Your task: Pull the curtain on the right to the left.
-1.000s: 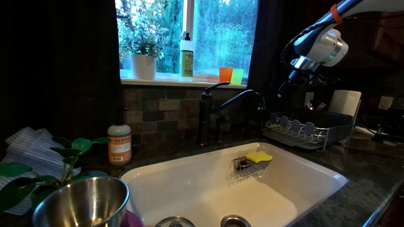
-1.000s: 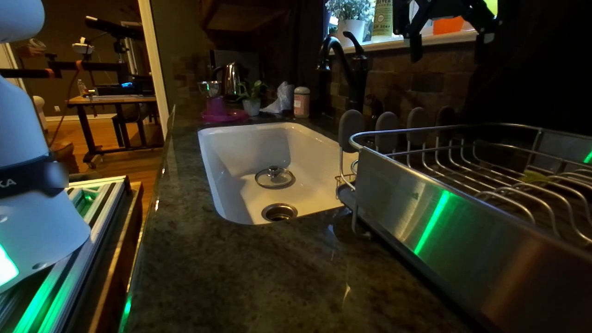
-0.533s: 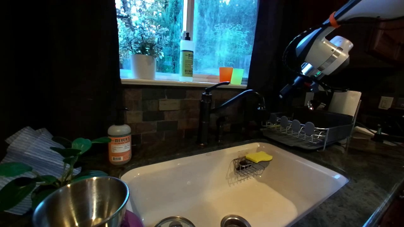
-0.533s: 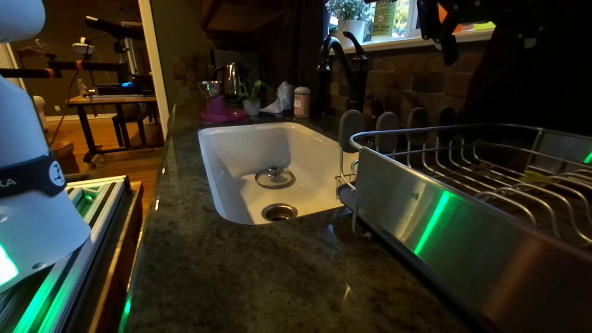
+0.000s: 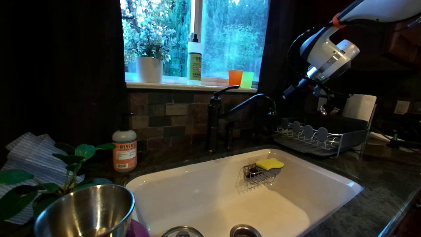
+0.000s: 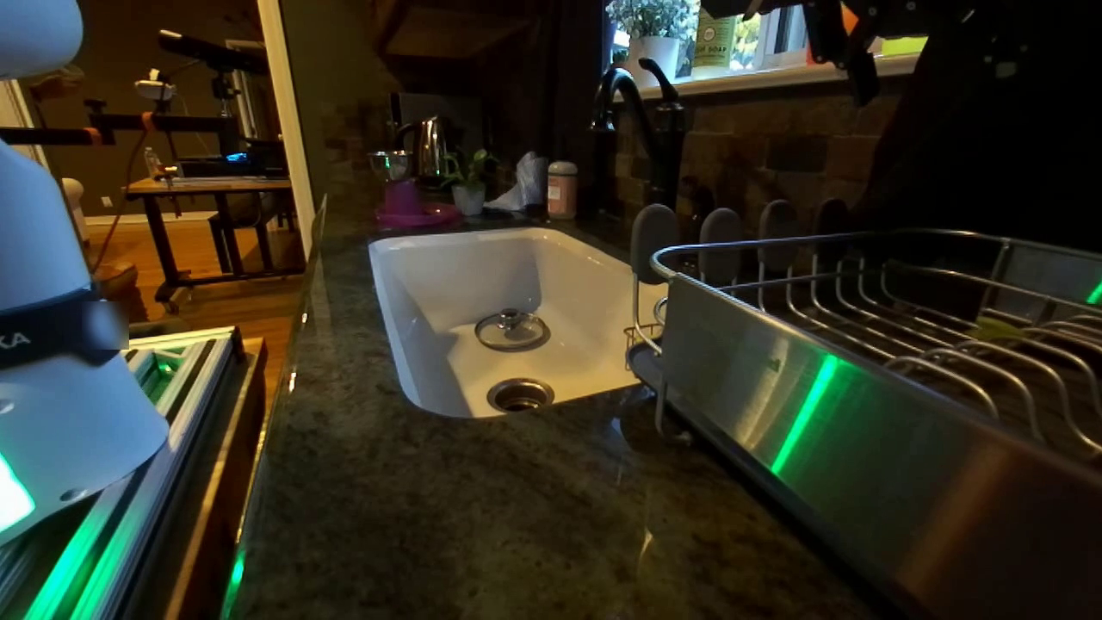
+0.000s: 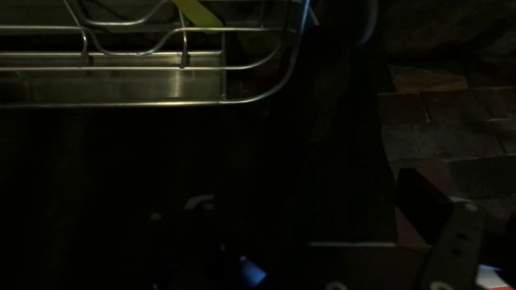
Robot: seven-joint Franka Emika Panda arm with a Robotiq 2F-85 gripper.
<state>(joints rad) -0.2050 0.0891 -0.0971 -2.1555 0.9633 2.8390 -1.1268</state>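
Small shift: black pincer (image 7: 332, 181), spread wide, now nearer the bright glass window (image 5: 215, 36). Tall near-black fabric curtain (image 5: 278, 39), unmoved, hangs right of it. Likely lining up a grasp; contact unclear.

In an exterior view, the sink (image 6: 469, 271) is recessed in the bench (image 6: 482, 508); a glass lid (image 6: 511, 334) lies inside, near the drain (image 6: 520, 395). The dish rack (image 6: 826, 422) stands beside the sink, in front of the near-black curtain (image 6: 964, 181). The gripper (image 6: 930, 86) is partly cropped at the top.
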